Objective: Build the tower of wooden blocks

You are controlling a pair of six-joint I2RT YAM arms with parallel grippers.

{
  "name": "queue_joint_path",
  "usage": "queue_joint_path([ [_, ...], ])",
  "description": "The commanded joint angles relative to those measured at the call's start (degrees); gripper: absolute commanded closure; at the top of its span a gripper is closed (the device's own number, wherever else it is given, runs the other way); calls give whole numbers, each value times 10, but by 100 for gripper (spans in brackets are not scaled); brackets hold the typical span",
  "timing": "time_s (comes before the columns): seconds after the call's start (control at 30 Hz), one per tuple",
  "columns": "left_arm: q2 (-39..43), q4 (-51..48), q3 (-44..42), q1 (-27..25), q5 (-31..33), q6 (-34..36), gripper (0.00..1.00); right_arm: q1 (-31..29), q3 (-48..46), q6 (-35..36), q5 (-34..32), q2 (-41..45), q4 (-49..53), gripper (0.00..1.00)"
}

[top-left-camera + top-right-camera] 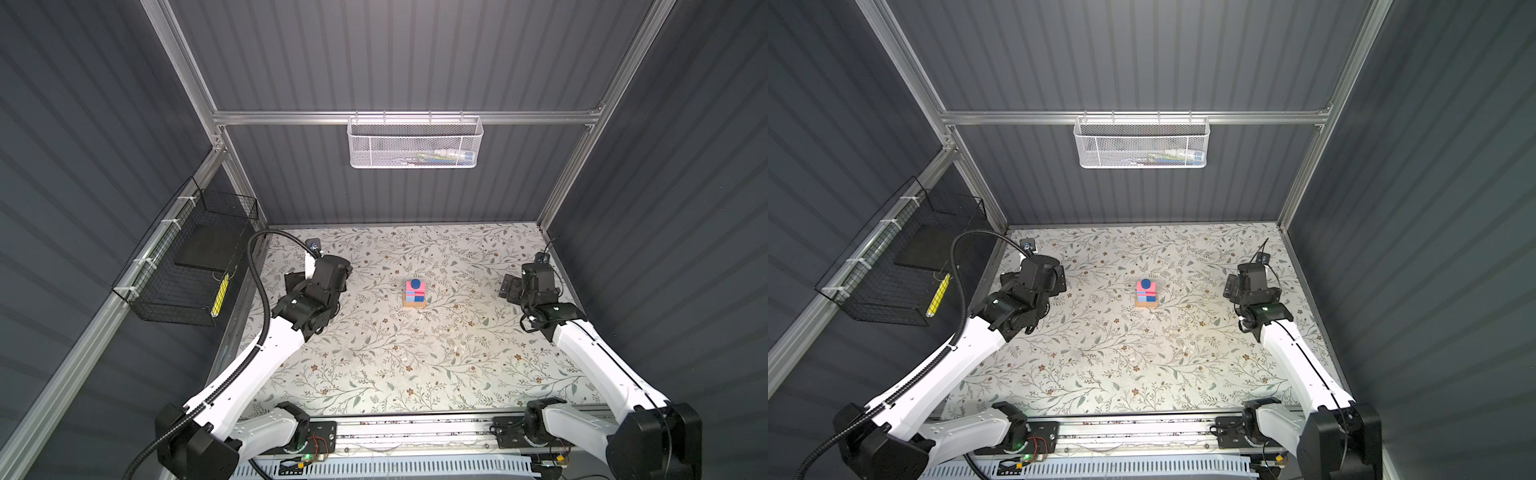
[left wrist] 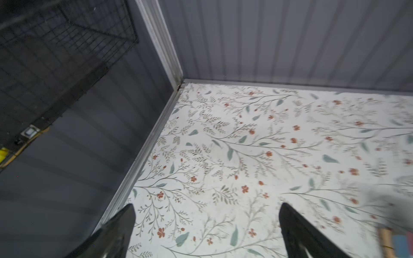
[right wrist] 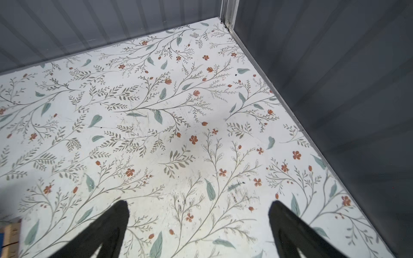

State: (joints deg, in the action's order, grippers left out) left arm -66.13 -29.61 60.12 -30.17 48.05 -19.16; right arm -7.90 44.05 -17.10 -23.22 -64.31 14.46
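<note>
The tower [image 1: 414, 294] [image 1: 1146, 294] stands upright in the middle of the table in both top views. Its tan base [image 1: 414, 304] carries light and dark blue cubes, then pink oblongs, and the dark blue disc [image 1: 415, 284] [image 1: 1145, 284] lies on top. My left gripper [image 1: 320, 276] [image 1: 1034, 276] [image 2: 206, 206] hangs well to the tower's left, open and empty. My right gripper [image 1: 534, 282] [image 1: 1252, 286] [image 3: 197, 204] hangs well to the tower's right, also open and empty. A blurred corner of the tower [image 2: 393, 243] [image 3: 9, 236] shows at the edge of each wrist view.
A black wire basket [image 1: 187, 266] hangs on the left wall, and a white mesh basket [image 1: 413, 143] hangs on the back wall. Grey walls close the floral table [image 1: 415, 365] on three sides. The arm bases sit on the front rail [image 1: 415, 432].
</note>
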Motion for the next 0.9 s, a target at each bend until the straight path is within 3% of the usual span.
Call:
queue_joint_path([
  [0.0,-11,94,-71,48,19,19,0,5,-41,57,-7,-21,-153,1],
  [0.27,-102,298,-199,122,-12,68,0,6,-158,140,6,-73,-409,1],
  [0.43,-139,564,-305,155,-45,137,0,7,-243,195,-9,-146,-656,1],
  [0.5,-152,609,-323,172,-70,150,0,7,-255,203,-29,-182,-737,1],
  [0.57,-168,623,-328,187,-101,165,0,12,-241,184,-20,-163,-673,1],
  [0.67,-201,692,-345,202,-134,184,0,24,-238,184,1,-174,-688,1],
  [0.87,-239,736,-330,213,-234,198,0,51,-233,171,78,-167,-653,1],
])
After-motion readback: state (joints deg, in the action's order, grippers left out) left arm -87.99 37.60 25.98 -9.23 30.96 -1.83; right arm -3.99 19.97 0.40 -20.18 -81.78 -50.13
